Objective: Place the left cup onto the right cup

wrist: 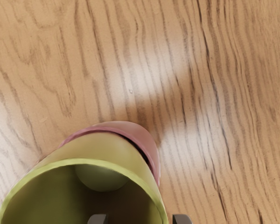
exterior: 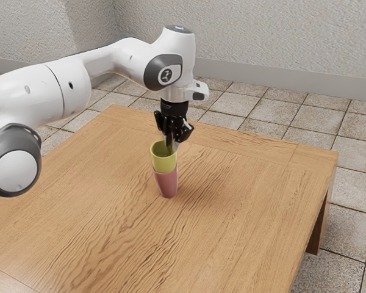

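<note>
Wrist view is showing the glossy yellow-green plastic cup sitting nested in the pink tapered plastic cup, which is standing on the wood-grain table. Directly above the pink cup, the black two-finger gripper is straddling the green rim, apparently released. Retreating straight upward, without brushing the rim, is looking safest for the stack.

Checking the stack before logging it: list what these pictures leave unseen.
- Pink cup: its inside, hidden in both views by the green cup nested in it.
- Pink cup's base: wrist view, hidden behind the green cup.
- Green cup's near rim: cut off by the wrist view's lower edge.
- Table: near corners cut off by the exterior view's lower edge.
</note>
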Robot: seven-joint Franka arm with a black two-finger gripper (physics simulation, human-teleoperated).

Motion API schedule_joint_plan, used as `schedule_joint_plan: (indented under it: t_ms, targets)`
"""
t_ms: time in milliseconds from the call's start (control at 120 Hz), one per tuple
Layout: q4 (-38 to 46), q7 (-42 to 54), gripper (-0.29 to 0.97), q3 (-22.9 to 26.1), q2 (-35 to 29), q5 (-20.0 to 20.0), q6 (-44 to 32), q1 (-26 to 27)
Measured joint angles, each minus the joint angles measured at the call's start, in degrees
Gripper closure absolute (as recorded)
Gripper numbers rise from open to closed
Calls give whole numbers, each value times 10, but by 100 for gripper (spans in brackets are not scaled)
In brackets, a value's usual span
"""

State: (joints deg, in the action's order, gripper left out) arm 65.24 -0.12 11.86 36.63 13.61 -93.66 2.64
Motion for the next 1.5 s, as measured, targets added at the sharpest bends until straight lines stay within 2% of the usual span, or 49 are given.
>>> schedule_joint_plan:
  t_ms: [183, 408, 642, 792, 1158, 1500]
  targets:
    - [0, -1, 36, 0, -1, -4, 2, 0]
    - [10, -2, 26, 0, -20, -6, 4, 0]
    - [56, -3, 14, -2, -72, -8, 3, 4]
    - [109, -4, 7, -5, -121, -23, 2, -1]
    - [201, -5, 1, -35, -219, -50, 1, 11]
    - [247, -5, 0, -66, -278, -64, 5, 33]
